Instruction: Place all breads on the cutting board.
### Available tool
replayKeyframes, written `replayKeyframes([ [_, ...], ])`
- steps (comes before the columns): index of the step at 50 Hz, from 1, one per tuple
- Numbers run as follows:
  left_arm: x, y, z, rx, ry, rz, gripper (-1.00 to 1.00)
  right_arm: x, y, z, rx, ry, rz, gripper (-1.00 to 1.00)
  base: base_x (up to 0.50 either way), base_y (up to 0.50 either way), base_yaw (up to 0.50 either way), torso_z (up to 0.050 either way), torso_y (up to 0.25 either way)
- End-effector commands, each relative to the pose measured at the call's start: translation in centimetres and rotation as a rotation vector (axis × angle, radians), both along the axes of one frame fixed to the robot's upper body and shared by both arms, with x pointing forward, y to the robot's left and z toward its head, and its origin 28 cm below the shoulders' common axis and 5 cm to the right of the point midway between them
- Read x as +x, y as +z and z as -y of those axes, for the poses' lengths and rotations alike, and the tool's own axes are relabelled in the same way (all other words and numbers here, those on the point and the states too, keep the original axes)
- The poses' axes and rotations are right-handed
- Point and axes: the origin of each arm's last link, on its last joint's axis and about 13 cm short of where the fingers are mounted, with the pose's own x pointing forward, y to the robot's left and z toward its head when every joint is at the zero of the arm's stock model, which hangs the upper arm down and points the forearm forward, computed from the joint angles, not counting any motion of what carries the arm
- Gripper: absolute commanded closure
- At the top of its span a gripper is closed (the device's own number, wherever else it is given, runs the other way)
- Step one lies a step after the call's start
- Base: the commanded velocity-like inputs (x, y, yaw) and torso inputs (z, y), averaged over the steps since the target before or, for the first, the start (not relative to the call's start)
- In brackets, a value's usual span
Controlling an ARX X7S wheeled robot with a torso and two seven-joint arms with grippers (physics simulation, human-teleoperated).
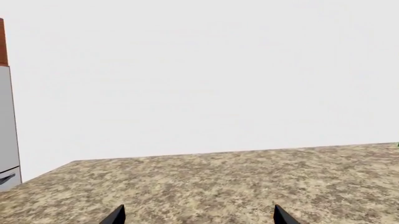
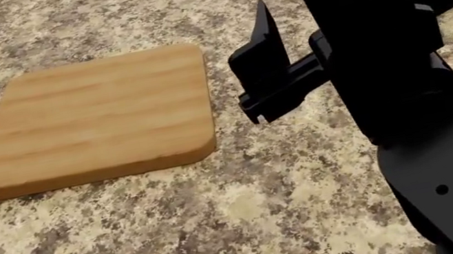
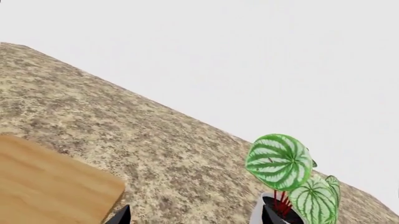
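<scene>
Progress looks like zero so far: the cutting board (image 2: 99, 118) at 10 o'clock in the head view is bare, and no breads are seen anywhere. The right gripper (image 3: 196, 215) and left gripper (image 1: 199, 215) are spread wide, nothing held.

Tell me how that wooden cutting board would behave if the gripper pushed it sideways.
The cutting board looks thick and solid, so it is probably stiff and fairly heavy for its size. It lies flat on the speckled counter, so it would likely slide rather than tip or roll. Its rounded corners might let it turn a little under an off-center push.
</scene>
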Motion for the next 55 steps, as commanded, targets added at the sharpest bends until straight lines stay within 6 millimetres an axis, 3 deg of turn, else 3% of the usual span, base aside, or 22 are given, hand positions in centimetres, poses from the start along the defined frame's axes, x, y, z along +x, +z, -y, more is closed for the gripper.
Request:
replayKeyframes([
  [1, 0.2, -0.3, -0.2, 0.004, 0.004, -0.005, -1.00, -0.6, 0.3, 0.9, -0.056, -0.030, -0.040, -1.00, 0.00, 0.00, 0.00, 0.000, 0.000],
  [16, 0.3, -0.7, -0.1, 0.002, 0.000, -0.005, -1.00, -6.0, 3.3, 3.8, -0.099, -0.096, -0.104, -1.00, 0.00, 0.00, 0.00, 0.000, 0.000],
  [25, 0.2, -0.8, 0.1, 0.004, -0.006, 0.002, -1.00, -9.8, 3.5, 5.5, -0.092, -0.150, -0.153, -1.00, 0.00, 0.00, 0.00, 0.000, 0.000],
  [47, 0.7, -1.1, 0.1, 0.015, 0.001, 0.007, -1.00, -10.8, 1.4, 7.0, -0.133, -0.201, -0.339, -1.00, 0.00, 0.00, 0.00, 0.000, 0.000],
  [55, 0.0, -0.9, 0.2, 0.017, 0.000, 0.008, -1.00, -11.0, 0.6, 7.1, -0.131, -0.197, -0.384, -1.00, 0.00, 0.00, 0.00, 0.000, 0.000],
])
